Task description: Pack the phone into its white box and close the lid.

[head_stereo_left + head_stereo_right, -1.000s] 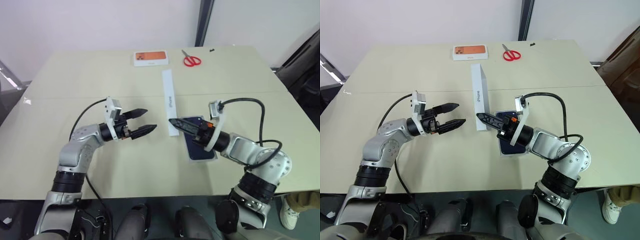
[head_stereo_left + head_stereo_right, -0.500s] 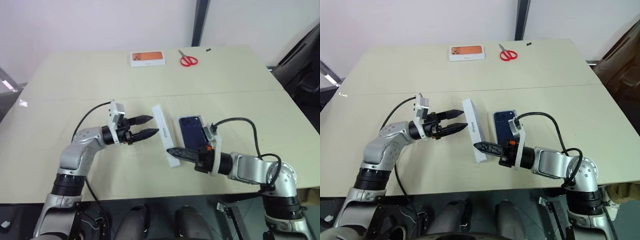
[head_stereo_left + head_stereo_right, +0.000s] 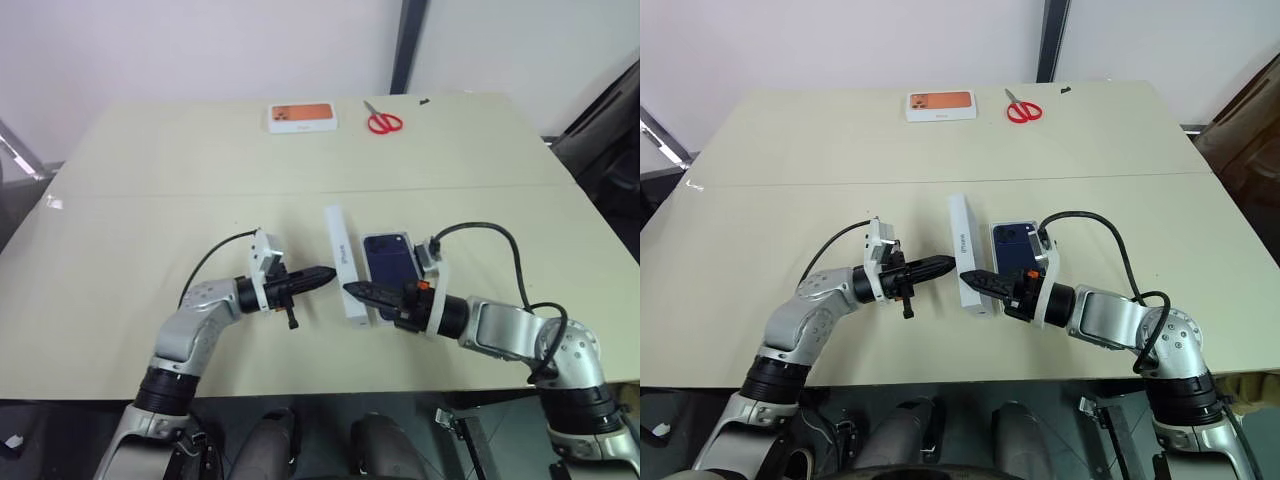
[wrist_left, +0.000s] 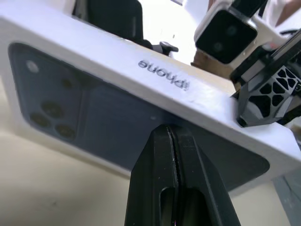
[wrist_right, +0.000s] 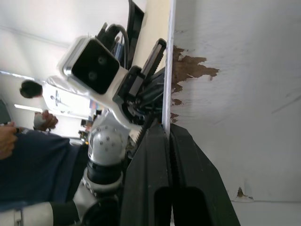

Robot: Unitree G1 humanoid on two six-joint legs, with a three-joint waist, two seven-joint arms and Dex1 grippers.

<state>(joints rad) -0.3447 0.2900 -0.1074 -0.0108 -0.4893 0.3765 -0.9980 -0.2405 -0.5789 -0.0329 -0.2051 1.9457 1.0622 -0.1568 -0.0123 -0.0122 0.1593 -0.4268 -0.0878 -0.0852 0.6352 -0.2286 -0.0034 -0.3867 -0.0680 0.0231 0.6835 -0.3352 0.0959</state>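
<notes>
Your slim navy phone lies flat in its white box on the beige table, just beside the white lid, now tipped on edge. Your left gripper has snapped closed against it; the right gripper pinches its rim, loosening.

head stereo overhead, wrists perhaps close-up

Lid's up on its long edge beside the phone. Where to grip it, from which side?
Pinch a thin side wall of the lid at its near end, coming from the hollow side that faces the phone. The printed face is probably too broad and flat to span; the shut left pincer only points at it. The right pincer straddles such a wall.
</notes>
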